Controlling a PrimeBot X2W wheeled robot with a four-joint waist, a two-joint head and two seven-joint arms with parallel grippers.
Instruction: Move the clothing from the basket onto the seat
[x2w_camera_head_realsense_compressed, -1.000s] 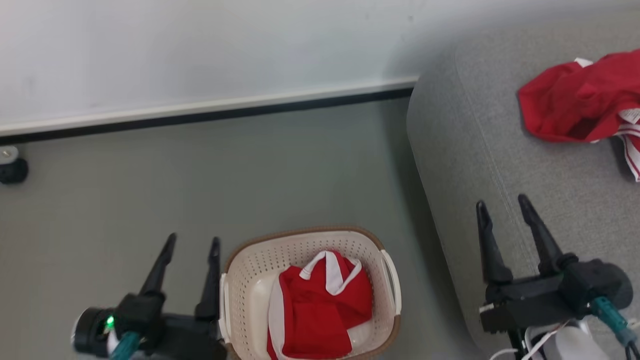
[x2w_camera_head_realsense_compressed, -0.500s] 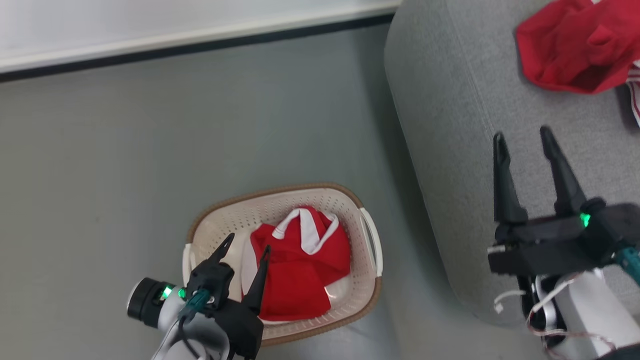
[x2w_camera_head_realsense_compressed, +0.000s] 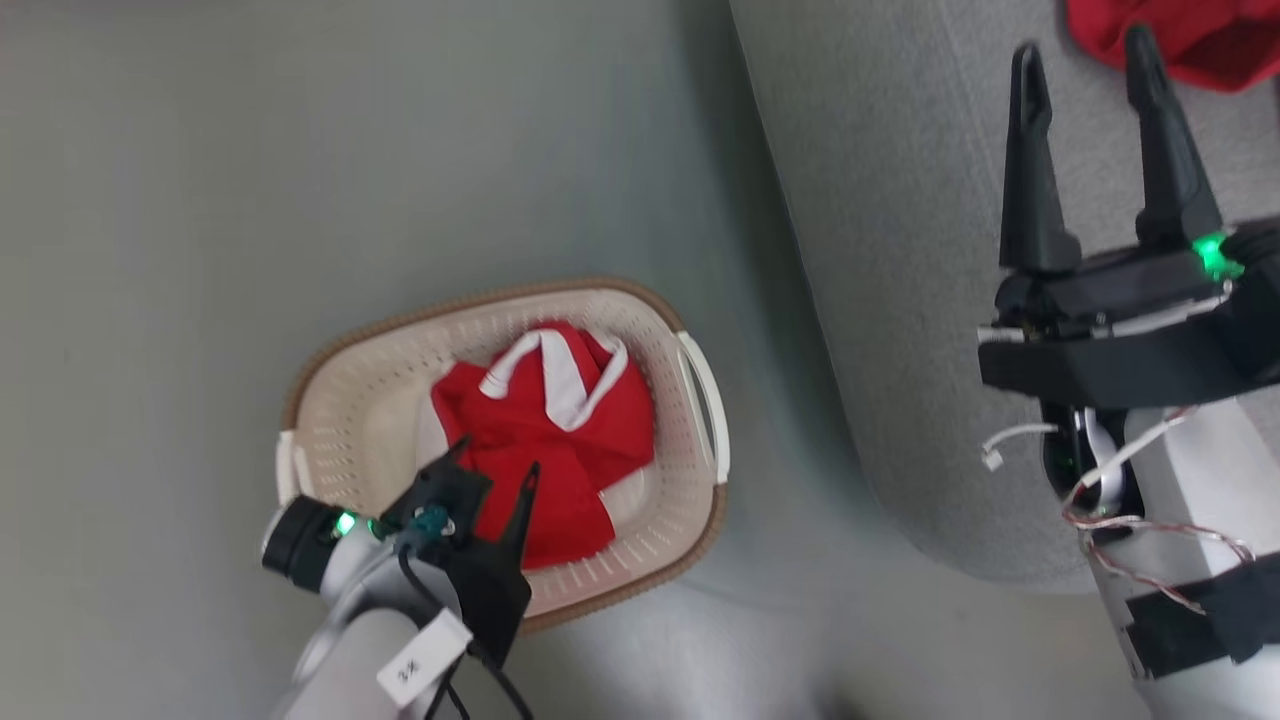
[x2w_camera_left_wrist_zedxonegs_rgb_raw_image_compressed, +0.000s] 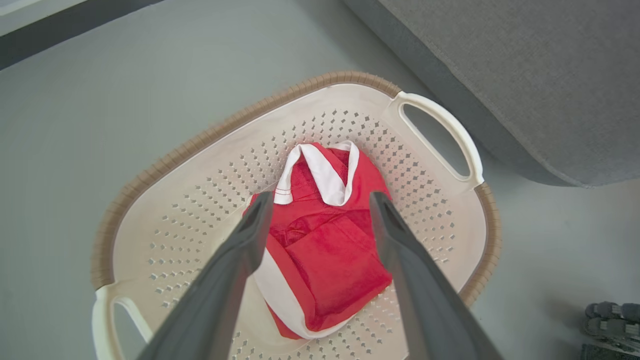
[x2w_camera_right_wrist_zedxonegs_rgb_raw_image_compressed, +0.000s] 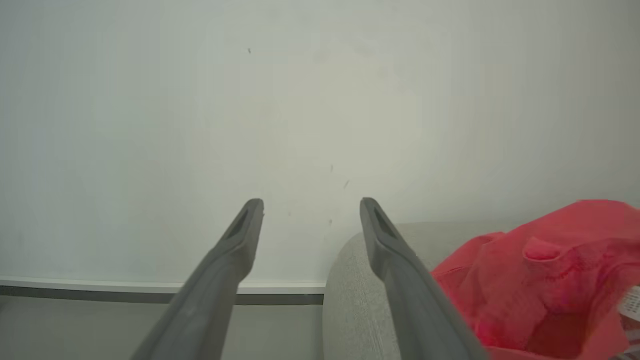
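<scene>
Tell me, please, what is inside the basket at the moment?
A bunched red garment with a white collar lies inside the basket. Bare perforated plastic shows around it; anything underneath the garment is covered.

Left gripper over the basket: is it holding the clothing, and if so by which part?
Nothing is held. The left gripper hangs open above the clothing in the basket; the right gripper is open and empty near the seat.

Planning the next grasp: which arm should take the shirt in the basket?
Left. The left tool is open, aimed down at the shirt in the basket. The right tool is open over the seat, away from the basket.
</scene>
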